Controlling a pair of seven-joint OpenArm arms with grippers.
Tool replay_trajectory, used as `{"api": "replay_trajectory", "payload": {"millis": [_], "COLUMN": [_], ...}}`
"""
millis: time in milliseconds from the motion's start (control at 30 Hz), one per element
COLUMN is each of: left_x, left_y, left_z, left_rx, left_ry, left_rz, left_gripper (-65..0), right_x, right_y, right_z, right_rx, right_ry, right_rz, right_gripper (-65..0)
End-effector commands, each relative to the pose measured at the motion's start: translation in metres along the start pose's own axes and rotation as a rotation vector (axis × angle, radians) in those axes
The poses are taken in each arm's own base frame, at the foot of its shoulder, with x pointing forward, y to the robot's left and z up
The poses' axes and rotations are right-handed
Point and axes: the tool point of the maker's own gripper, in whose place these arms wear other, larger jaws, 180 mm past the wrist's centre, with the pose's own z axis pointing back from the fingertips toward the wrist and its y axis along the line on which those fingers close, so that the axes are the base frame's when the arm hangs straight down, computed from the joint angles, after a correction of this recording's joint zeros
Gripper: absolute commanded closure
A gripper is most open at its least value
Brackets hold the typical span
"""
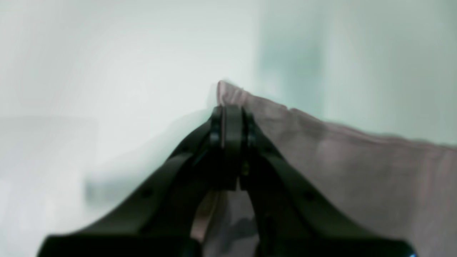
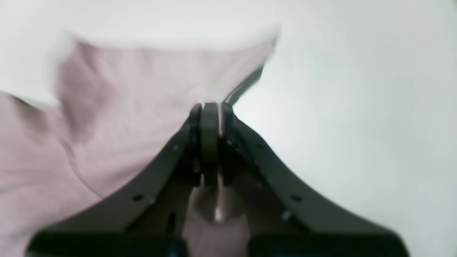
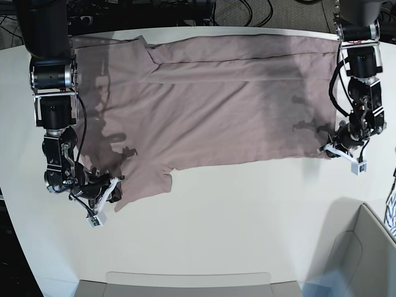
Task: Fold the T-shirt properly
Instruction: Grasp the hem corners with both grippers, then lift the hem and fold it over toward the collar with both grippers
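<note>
The dusty-pink, wrinkled cotton T-shirt lies spread on the white table, its long axis running from one gripper to the other, sleeve end towards the right gripper and hem end towards the left. At the base view's left, the right gripper is clamped on the sleeve edge directly ahead of its tips. At that view's right, the left gripper is pinched on the hem corner. One far-edge strip appears already folded over; the main folds are judged to remain.
</note>
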Motion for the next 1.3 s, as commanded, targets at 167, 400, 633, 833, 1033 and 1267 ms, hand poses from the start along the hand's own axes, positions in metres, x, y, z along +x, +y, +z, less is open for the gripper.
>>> {"api": "replay_trajectory", "payload": {"millis": [167,400,633,833,1033,1267], "left_x": [0.061,0.072,0.045,0.022,0.025,0.015], "left_y": [-0.015,-0.021,-0.023,-0.031,-0.003,-0.006], "left_z": [0.010,0.012,0.016,0.029,0.062,0.084], "left_rx": [-0.035,-0.045,-0.047,-0.058,-0.013,0.000], "left_ry": [-0.136,-0.150,-0.059,-0.036,-0.075,-0.042], "left_rz": [-0.017,-0.023,-0.066,-0.139,-0.071,-0.136], "left_gripper": [0.0,0.0,0.0,0.0,0.0,0.0], "right_x": [0.060,0.065,0.037,0.023,0.009,-0.018], "right_y": [-0.015,-0.019,-0.020,-0.007,-0.009,0.008], "right_z": [0.017,0.021,0.026,0.045,0.072,0.087], "right_rx": [-0.033,-0.042,-0.054,-0.067,-0.110,-0.119], "right_ry": [-0.121,-0.125,-0.056,-0.023,-0.028,0.015], "right_rz": [0.025,0.032,0.057,0.106,0.092,0.142], "right_gripper": [0.0,0.0,0.0,0.0,0.0,0.0]}}
